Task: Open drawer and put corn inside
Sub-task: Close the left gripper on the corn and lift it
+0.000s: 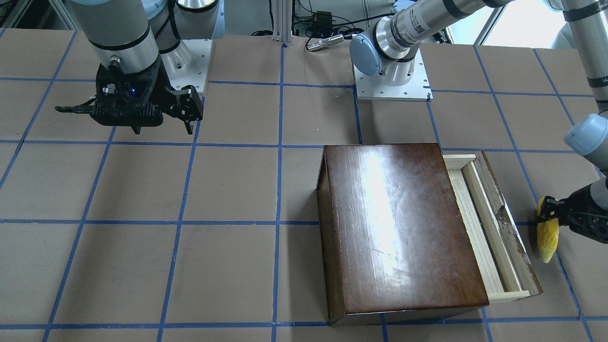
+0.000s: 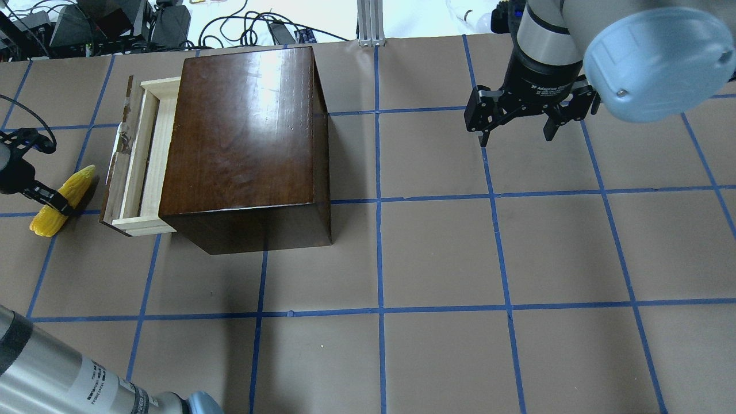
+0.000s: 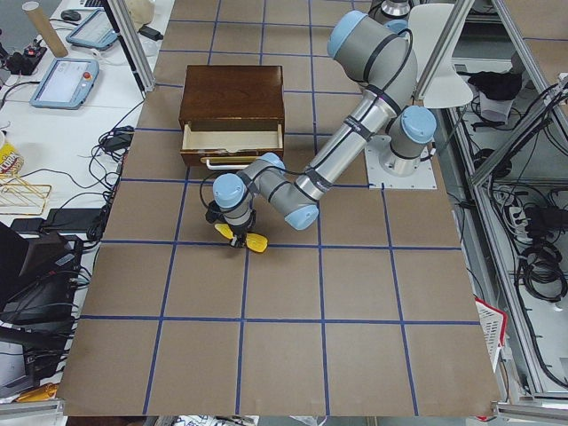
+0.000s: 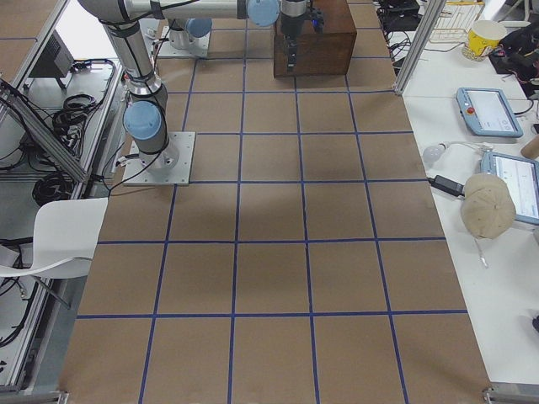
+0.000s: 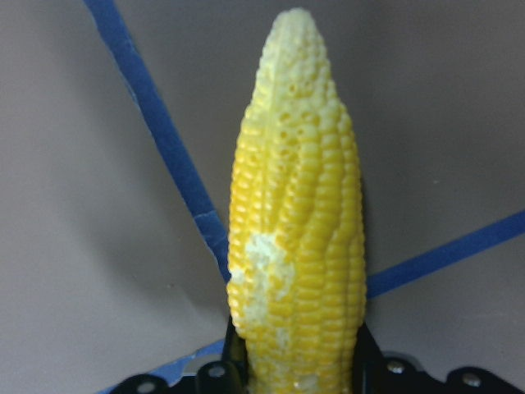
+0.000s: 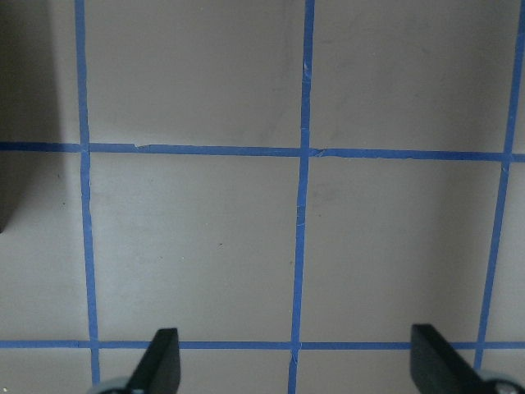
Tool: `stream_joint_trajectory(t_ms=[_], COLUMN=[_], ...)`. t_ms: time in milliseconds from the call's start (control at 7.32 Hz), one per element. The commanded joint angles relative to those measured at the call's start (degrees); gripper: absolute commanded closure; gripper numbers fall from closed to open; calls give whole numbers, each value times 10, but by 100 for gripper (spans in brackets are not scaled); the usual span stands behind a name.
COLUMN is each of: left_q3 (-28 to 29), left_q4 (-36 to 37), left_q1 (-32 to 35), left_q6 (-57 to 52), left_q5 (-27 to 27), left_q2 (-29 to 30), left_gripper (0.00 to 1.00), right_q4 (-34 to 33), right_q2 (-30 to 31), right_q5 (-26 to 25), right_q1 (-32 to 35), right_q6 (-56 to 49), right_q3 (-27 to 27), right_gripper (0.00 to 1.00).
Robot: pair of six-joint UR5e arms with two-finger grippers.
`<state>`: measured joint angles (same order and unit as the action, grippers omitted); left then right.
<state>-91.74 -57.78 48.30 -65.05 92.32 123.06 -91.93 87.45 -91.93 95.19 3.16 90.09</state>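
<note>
Just beside the partly open drawer (image 2: 133, 161), my left gripper (image 2: 57, 202) clamps the corn (image 2: 77, 183) mid-length, probably for lifting it in; my right gripper (image 2: 516, 137) hangs spread, idle.

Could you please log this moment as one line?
pale wooden drawer: part open | yellow toy corn cob: gripped by left tool, beside drawer | right tool: open

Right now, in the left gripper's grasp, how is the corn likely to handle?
The corn is probably stiff: it juts straight from the left gripper, unsagging. Its bumpy kernels likely resist slipping. Round and tapered, it could roll once dropped.
</note>
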Motion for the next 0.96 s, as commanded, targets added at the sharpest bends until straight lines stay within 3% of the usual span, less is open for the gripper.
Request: stream_joint_trajectory(t_ms=[0, 137, 410, 820], left_q3=[6, 15, 58, 101], left_q4=[-33, -41, -131, -221], left_q1=[9, 19, 41, 93], left_q6=[1, 6, 45, 214], left_q5=[-14, -16, -16, -16], left_q2=[-29, -53, -97, -143], left_gripper=[100, 100, 100, 100], right_q4=[0, 0, 0, 0], right_q2=[0, 0, 0, 0], right_q5=[0, 0, 0, 0], right_q1=[0, 0, 0, 0], right_q6=[0, 0, 0, 0], right_q3=[0, 0, 0, 0], right_gripper=[0, 0, 0, 0])
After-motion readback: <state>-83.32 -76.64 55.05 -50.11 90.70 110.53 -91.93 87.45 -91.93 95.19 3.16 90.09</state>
